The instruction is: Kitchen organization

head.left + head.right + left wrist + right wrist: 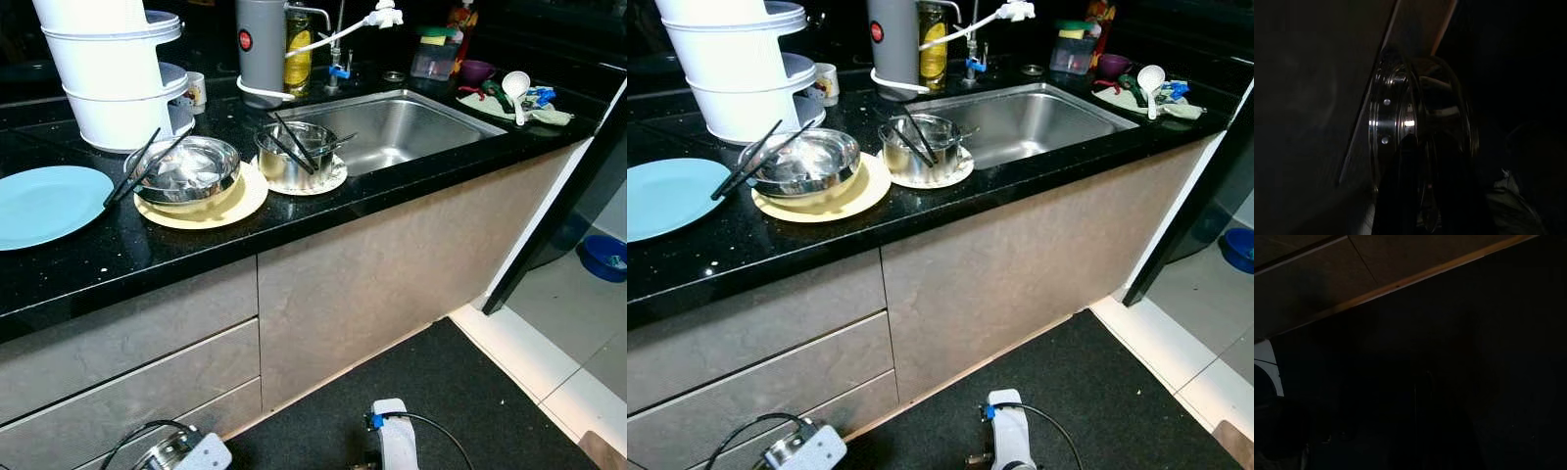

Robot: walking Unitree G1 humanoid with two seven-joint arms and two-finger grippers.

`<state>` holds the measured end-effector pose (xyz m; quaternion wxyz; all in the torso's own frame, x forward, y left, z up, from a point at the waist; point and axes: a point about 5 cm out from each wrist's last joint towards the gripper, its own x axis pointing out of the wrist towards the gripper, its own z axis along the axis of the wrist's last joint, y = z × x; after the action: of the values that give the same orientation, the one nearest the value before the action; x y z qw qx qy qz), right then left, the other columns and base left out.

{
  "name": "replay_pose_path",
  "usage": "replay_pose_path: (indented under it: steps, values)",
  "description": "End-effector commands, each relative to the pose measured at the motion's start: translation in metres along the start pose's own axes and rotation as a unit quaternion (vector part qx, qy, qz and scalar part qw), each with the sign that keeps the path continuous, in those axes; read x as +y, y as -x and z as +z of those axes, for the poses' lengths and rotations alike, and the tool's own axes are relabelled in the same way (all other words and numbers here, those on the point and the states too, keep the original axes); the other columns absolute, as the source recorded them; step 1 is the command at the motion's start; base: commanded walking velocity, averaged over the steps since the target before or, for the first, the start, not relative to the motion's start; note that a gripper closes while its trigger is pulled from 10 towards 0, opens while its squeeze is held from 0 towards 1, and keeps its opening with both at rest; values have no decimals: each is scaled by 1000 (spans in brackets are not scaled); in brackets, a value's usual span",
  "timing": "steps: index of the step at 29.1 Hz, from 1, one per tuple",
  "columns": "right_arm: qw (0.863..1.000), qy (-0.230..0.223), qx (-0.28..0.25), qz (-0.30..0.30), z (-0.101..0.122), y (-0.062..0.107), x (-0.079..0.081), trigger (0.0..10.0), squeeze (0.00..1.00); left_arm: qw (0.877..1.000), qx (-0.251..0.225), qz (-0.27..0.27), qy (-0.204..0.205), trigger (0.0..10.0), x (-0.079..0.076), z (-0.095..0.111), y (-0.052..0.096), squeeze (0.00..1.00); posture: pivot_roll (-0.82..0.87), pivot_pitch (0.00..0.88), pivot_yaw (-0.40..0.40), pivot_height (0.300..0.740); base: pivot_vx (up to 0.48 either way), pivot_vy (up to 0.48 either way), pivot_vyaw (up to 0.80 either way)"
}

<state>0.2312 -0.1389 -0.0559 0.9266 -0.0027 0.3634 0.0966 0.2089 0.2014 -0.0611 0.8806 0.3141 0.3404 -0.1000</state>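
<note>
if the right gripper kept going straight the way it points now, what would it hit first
Hard to tell: the right wrist view is very dark. It seems to point low toward the black mat by the cabinet base.

Both arms hang low at the near edge, the left arm [186, 452] to the left, the right arm [394, 436] to the right, cables looping from each wrist.

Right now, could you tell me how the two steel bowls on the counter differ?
The wide steel bowl is shallow and broad; the small steel bowl is narrower with taller sides. The wide one sits in a cream bowl on a yellow plate; the small one sits on a white patterned plate, nearer the sink. Both are shiny steel, with black chopsticks resting across them.
</note>
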Motion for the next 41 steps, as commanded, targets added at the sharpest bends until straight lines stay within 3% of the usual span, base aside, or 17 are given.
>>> replay_pose_path:
  steps: [1,5,11,22,26,41]
  values:
    - [1000,14,8,-2,-7,1,2,10000,0,999,17,-8,37,10000,-8,-6,2,0,-20,125,-45,740,0,0,0]
    - [1000,0,15,15,-11,3,3,10000,0,988,34,-20,148,10000,-13,-11,5,0,-15,119,-50,740,0,0,0]
    - [1000,15,15,22,-11,3,3,10000,0,989,34,-25,142,10000,-14,-10,4,0,-14,117,-50,740,0,0,0]
    - [999,26,9,27,-9,2,7,10000,0,981,27,-53,184,10000,-21,1,2,0,-16,107,-47,740,0,0,800]
    - [999,23,9,23,-9,2,4,10000,0,983,37,-34,175,10000,-16,1,0,0,-19,108,-44,740,0,0,800]
    - [1000,18,16,11,-13,4,0,10000,0,982,28,-47,179,10000,-21,5,0,0,-25,127,-40,740,0,0,800]
